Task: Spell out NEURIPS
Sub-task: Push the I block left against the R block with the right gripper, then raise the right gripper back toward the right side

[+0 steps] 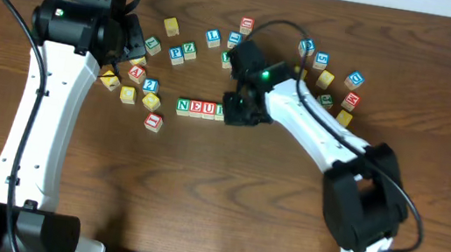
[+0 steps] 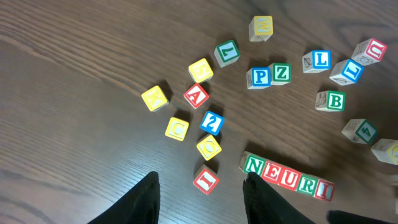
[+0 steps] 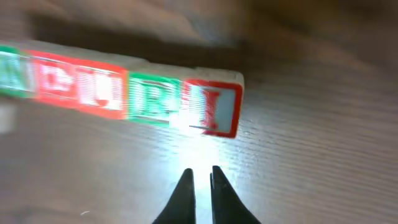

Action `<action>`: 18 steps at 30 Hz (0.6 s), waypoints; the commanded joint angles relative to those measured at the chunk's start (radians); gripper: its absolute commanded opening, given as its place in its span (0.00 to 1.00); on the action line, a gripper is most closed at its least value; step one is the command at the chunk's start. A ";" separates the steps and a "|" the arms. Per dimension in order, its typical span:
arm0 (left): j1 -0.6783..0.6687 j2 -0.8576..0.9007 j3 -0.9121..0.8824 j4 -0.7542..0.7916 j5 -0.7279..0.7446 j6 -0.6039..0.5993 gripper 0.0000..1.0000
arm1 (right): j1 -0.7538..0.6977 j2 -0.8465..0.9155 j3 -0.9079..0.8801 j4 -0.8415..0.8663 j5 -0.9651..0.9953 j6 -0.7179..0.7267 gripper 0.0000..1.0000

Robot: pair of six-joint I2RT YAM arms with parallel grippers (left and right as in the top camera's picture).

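Wooden cubes stand in a row [image 1: 200,108] at the table's middle, reading green N, red E, red U, green R, red I [image 2: 289,177]. In the right wrist view the red I cube [image 3: 211,107] ends that row. My right gripper [image 3: 200,171] hangs just in front of it, fingertips a slit apart with nothing between them; from overhead it [image 1: 229,112] covers the row's right end. A blue P cube [image 2: 261,76] sits beside a green Z, apart from the row. My left gripper [image 2: 200,177] stands open and empty, high above a loose red I cube [image 2: 206,179].
Loose cubes lie left of the row: yellow ones [image 2: 155,97], a red A [image 2: 196,95], a blue 2 [image 2: 212,122]. More sit behind, with a blue L [image 2: 320,60] and green B [image 2: 336,100]. Another cluster [image 1: 338,80] lies to the right of the right arm.
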 commanded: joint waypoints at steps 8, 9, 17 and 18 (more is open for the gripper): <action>0.004 0.013 0.002 -0.010 -0.003 0.014 0.43 | -0.097 -0.117 0.187 -0.093 0.009 -0.089 0.23; 0.004 0.013 0.002 -0.010 -0.003 0.014 0.43 | -0.105 -0.117 0.214 -0.109 0.009 -0.108 0.24; 0.004 0.013 0.002 -0.010 -0.003 0.013 0.43 | -0.137 -0.113 0.367 -0.163 0.119 -0.142 0.32; 0.004 0.013 0.002 -0.010 -0.003 0.013 0.43 | -0.140 -0.113 0.369 -0.154 0.130 -0.142 0.32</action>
